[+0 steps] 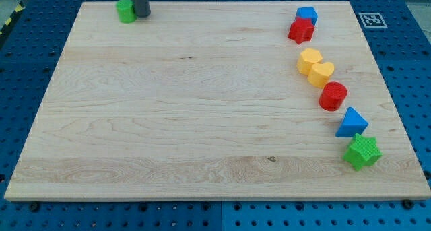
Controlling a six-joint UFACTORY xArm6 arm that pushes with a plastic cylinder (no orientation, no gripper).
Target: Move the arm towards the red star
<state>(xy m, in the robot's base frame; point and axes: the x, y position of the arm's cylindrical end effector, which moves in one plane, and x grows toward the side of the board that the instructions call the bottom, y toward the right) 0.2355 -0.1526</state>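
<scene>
The red star [301,31] lies near the view's top right of the wooden board [202,123], touching a blue cube [306,16] just above it. My tip [141,15] stands at the view's top left, right beside a green cylinder [125,11] on its left. The tip is far to the left of the red star.
Down the view's right side lie a yellow hexagon [309,60], a yellow heart [322,74], a red cylinder [333,96], a blue triangle [351,122] and a green star [362,151]. A marker tag [371,19] sits off the board's top right corner.
</scene>
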